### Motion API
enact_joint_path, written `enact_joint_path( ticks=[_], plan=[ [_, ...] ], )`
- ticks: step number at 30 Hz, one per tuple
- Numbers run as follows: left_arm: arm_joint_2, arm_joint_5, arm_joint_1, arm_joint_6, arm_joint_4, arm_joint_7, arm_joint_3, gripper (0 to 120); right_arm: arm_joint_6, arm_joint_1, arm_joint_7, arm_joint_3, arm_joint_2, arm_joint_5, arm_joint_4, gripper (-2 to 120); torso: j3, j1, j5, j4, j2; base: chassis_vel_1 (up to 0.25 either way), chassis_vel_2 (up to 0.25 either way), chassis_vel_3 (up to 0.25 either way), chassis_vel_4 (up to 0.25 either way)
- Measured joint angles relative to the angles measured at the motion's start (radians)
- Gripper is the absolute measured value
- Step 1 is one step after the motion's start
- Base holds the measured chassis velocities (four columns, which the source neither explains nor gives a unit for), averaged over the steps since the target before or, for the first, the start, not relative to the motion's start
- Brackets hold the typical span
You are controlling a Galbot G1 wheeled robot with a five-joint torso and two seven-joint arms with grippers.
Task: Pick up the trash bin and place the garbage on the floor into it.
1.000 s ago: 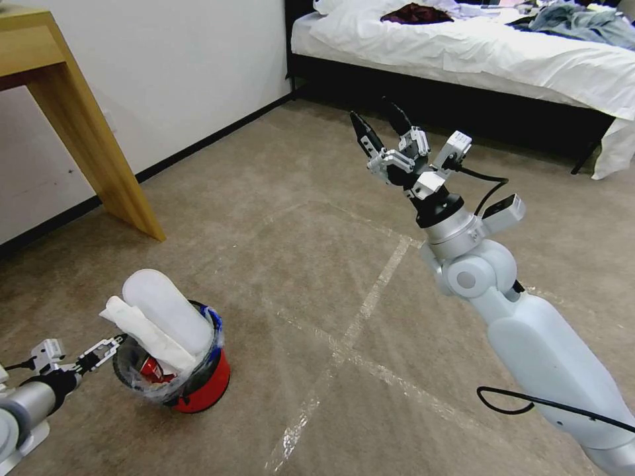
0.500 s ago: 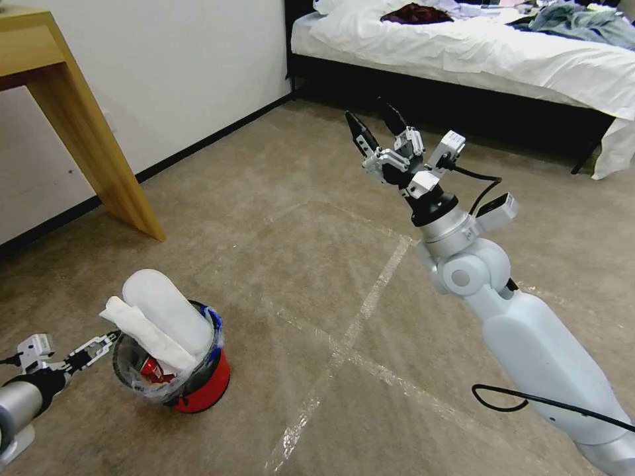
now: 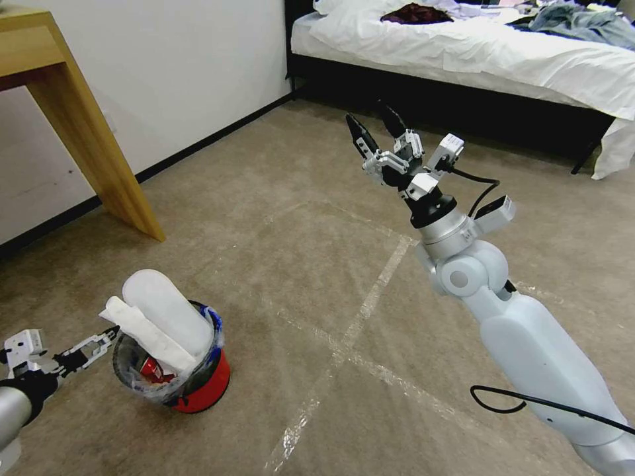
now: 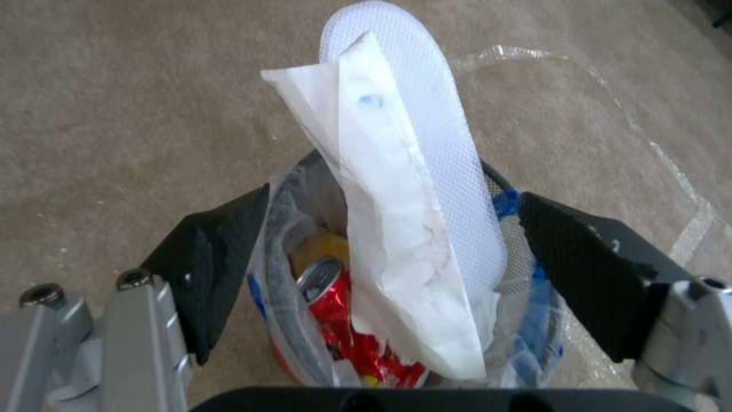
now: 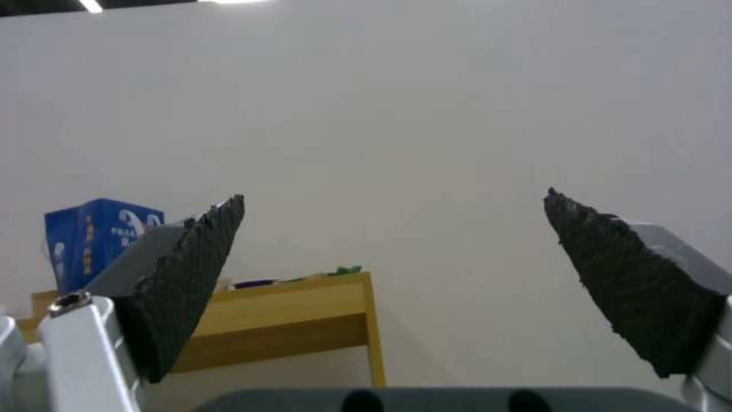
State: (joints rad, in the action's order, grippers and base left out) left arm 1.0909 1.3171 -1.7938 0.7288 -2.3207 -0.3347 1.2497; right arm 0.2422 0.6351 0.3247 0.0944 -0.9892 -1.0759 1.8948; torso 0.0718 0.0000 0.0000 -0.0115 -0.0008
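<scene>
Beige short-pile carpet point(image 3: 278, 218) is crossed by shiny tape lines; on it the small round red bin with crinkly clear liner point(image 3: 202, 387) is stuffed with a flat white slipper point(image 3: 165, 311), crumpled paper and a crushed red can point(image 4: 335, 303); the left gripper point(image 3: 106, 340) is held spread just beside its rim; the right gripper point(image 3: 374, 129) is raised, spread.

Wooden surface point(image 3: 40, 53) standing by the white wall point(image 3: 185, 59); bed point(image 3: 476, 59) lying beyond, carrying clothes point(image 3: 575, 20); blue box point(image 5: 91, 234) sitting on that surface.
</scene>
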Motion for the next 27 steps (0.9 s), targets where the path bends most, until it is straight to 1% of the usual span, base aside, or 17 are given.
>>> enact_joint_path(
  ticks=[3,5,6,7,8,9,11,13,14,16,21,23,26,27],
  plan=[
    [0.011,-0.009,-0.015,0.000,-0.020,0.001,0.008,90,0.000,0.004,0.001,0.002,0.000,0.000,0.002,100,0.000,0.000,0.0001,0.0000,0.000,0.000,0.000,0.000,0.000],
    [0.037,-0.030,-0.037,0.000,-0.069,0.008,0.019,90,0.001,0.014,0.001,0.014,0.000,0.003,0.006,100,0.000,0.000,0.0001,0.0002,0.000,0.000,0.000,0.000,0.000],
    [0.037,-0.030,-0.037,0.000,-0.069,0.008,0.019,90,0.001,0.014,0.001,0.014,0.000,0.003,0.006,100,0.000,0.000,0.0001,0.0002,0.000,0.000,0.000,0.000,0.000],
    [0.047,-0.039,-0.042,-0.003,-0.088,0.014,0.021,90,0.001,0.021,0.000,0.020,0.001,0.004,0.010,100,0.000,0.000,0.0001,0.0002,0.000,0.000,0.000,0.000,0.000],
    [0.047,-0.039,-0.042,-0.003,-0.088,0.014,0.021,90,0.001,0.021,0.000,0.020,0.001,0.004,0.010,100,0.000,0.000,0.0001,0.0002,0.000,0.000,0.000,0.000,0.000],
    [0.054,-0.044,-0.042,-0.012,-0.103,0.023,0.021,90,-0.001,0.032,-0.010,0.031,0.006,0.007,0.017,100,0.000,0.000,0.0001,0.0001,0.000,0.000,0.000,0.000,0.000],
    [0.057,-0.055,-0.040,-0.024,-0.108,0.034,0.017,93,-0.004,0.043,-0.019,0.040,0.010,0.011,0.023,100,0.000,0.000,0.0002,0.0000,0.000,0.000,0.000,0.000,0.000],
    [0.060,-0.126,-0.022,-0.062,-0.099,0.083,0.000,97,-0.019,0.071,-0.057,0.066,0.019,0.027,0.043,100,0.000,0.000,0.0001,-0.0003,0.000,0.000,0.000,0.000,0.000],
    [0.060,-0.126,-0.022,-0.062,-0.099,0.083,0.000,97,-0.019,0.071,-0.057,0.066,0.019,0.027,0.043,100,0.000,0.000,0.0001,-0.0003,0.000,0.000,0.000,0.000,0.000],
    [0.064,-0.179,-0.010,-0.086,-0.090,0.123,-0.013,98,-0.030,0.103,-0.089,0.089,0.025,0.042,0.060,100,0.000,0.000,-0.0002,-0.0001,0.000,0.000,0.000,0.000,0.000],
    [0.071,-0.203,-0.001,-0.095,-0.094,0.145,-0.024,99,-0.032,0.161,-0.113,0.118,0.035,0.064,0.081,100,0.000,0.000,0.0001,-0.0002,0.000,0.000,0.000,0.000,0.000],
    [0.077,-0.214,0.001,-0.098,-0.110,0.155,-0.025,99,-0.032,0.195,-0.125,0.136,0.043,0.071,0.104,100,0.000,0.000,0.0000,0.0001,0.000,0.000,0.000,0.000,0.000],
    [0.080,-0.220,-0.002,-0.100,-0.123,0.162,-0.023,99,-0.030,0.209,-0.132,0.147,0.047,0.072,0.118,100,0.000,0.000,0.0000,0.0000,0.000,0.000,0.000,0.000,0.000],
    [0.084,-0.237,-0.006,-0.109,-0.136,0.175,-0.022,99,-0.029,0.222,-0.143,0.160,0.052,0.072,0.132,100,0.000,0.000,0.0001,0.0000,0.000,0.000,0.000,0.000,0.000]
  ],
)
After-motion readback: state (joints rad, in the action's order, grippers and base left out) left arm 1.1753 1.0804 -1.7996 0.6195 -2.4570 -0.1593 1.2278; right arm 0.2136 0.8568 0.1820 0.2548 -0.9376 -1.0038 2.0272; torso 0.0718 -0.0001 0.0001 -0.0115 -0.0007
